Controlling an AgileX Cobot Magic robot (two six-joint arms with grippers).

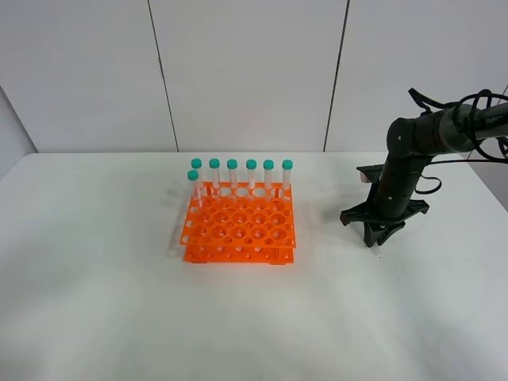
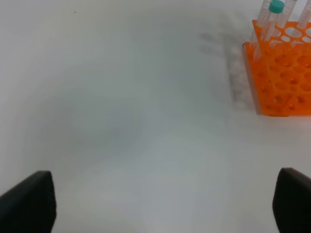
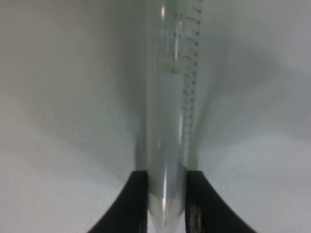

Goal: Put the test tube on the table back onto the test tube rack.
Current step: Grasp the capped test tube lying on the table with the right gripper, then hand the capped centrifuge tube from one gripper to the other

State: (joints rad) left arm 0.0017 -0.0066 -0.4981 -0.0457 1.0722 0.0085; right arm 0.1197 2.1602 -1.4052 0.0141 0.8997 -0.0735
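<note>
In the right wrist view the clear test tube (image 3: 170, 121), with printed graduation marks, lies on the white table (image 3: 58, 97). My right gripper (image 3: 166, 196) is shut on it, its black fingers (image 3: 135, 206) pressing both sides. From above, the right gripper (image 1: 373, 236) points straight down at the table right of the orange test tube rack (image 1: 238, 228), and only the tube's thin tip (image 1: 378, 254) shows below it. The tube's cap is hidden. My left gripper (image 2: 165, 199) hangs open over bare table, with the rack (image 2: 282, 73) off to one side.
Several teal-capped tubes (image 1: 251, 175) stand upright along the rack's back row, and one more (image 1: 194, 184) stands at its left end. A tube (image 2: 271, 17) shows at the rack's corner in the left wrist view. The left arm is outside the high view.
</note>
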